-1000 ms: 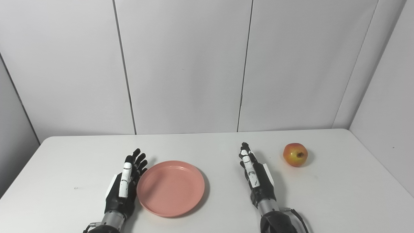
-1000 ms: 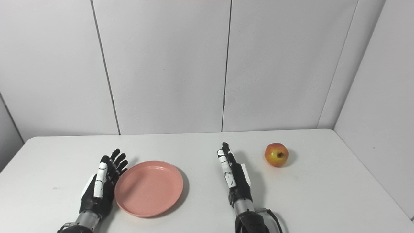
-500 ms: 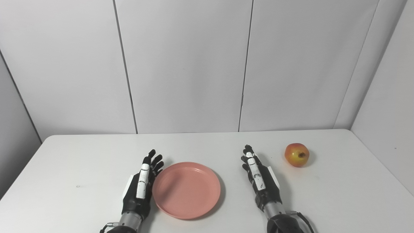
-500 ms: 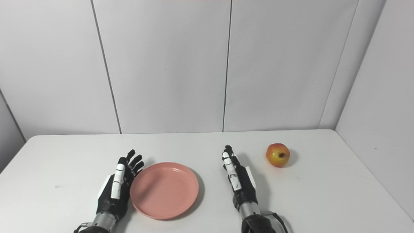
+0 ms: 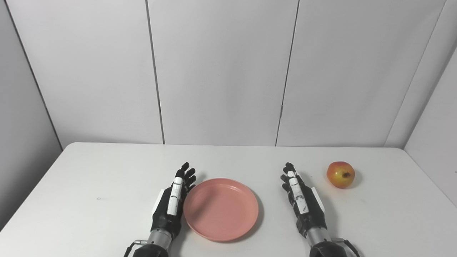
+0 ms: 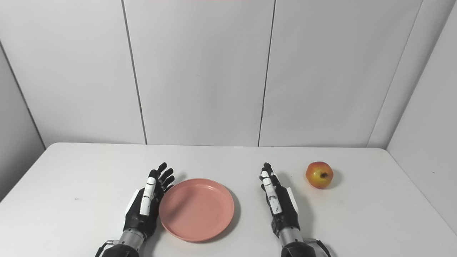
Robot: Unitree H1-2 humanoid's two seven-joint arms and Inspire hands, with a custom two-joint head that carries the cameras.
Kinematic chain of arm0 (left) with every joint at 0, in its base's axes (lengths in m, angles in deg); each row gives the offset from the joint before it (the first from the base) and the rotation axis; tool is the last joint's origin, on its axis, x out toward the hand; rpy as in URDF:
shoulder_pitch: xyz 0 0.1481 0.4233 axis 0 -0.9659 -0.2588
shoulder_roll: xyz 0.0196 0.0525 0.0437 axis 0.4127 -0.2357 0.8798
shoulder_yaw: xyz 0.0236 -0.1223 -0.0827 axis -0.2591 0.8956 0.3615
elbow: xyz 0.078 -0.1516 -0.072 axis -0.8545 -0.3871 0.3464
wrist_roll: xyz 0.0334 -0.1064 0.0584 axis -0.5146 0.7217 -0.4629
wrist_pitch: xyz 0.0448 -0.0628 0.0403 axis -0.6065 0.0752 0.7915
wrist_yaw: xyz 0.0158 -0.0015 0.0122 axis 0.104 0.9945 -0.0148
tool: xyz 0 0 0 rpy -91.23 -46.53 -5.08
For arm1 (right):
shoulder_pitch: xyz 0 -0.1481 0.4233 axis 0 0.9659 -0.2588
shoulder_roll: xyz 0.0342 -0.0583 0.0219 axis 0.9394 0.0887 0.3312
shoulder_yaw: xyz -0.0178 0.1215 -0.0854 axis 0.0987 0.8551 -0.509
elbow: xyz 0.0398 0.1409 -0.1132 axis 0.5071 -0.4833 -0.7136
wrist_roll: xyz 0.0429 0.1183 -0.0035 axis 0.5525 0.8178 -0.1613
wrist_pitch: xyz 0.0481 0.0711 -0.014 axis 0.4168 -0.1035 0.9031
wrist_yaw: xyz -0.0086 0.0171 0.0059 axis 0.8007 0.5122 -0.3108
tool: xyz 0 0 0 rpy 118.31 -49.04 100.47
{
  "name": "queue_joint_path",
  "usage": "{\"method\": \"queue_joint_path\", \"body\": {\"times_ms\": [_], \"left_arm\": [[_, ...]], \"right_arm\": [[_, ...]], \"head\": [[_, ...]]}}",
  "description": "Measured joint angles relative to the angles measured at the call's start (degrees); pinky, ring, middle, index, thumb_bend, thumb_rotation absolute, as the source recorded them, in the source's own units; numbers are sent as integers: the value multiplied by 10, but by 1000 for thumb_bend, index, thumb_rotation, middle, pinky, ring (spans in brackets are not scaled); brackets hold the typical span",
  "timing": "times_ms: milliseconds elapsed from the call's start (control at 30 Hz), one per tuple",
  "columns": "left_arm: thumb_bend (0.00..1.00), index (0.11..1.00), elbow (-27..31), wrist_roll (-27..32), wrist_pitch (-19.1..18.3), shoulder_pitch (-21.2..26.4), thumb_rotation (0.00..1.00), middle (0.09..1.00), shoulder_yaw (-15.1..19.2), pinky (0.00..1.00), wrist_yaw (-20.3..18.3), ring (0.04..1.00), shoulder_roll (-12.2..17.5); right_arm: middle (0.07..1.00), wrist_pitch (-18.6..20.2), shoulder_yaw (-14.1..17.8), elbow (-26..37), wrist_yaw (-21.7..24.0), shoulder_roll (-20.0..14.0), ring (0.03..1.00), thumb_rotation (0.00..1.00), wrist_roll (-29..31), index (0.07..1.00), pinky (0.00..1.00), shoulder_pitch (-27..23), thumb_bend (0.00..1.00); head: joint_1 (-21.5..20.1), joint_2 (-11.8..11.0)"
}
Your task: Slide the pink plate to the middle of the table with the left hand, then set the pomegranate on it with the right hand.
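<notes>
Left robot hand [image 5: 170, 207], fingers spread, touches round pink plate [image 5: 221, 209]; red-yellow pomegranate [image 5: 340, 174] sits apart

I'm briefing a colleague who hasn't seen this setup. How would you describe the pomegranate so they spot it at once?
Start at the white table and go to its right side, beyond the right hand. The pomegranate sits there alone, touching nothing. It is the only round, red-yellow fruit; the other item is a flat pink plate.
</notes>
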Motion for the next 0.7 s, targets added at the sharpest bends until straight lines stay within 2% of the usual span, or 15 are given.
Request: {"method": "queue_joint_path", "body": {"times_ms": [167, 367, 533, 700], "left_arm": [[556, 947, -1, -13, 1, 0, 1000, 947, -5, 934, 0, 949, 1], [559, 928, -9, -64, 18, 3, 1000, 929, -20, 904, 24, 928, 11], [571, 939, -26, -67, 32, 14, 1000, 936, -19, 913, 21, 934, 21], [565, 973, -31, -45, 36, 18, 1000, 963, -14, 941, -1, 958, 29]], "right_arm": [[969, 0, 0, 0, 0, 0, 956, 918, -3, 960, 984, 0, 551], [962, 0, 2, 0, 0, 0, 950, 898, -3, 958, 987, 0, 543], [952, 0, 4, -1, -4, 0, 952, 891, -9, 959, 971, -1, 546], [933, -2, 14, -3, -19, -2, 930, 837, -15, 945, 924, -6, 534]], "head": [[-3, -1], [-5, -2], [-7, -3], [-11, -4]]}}
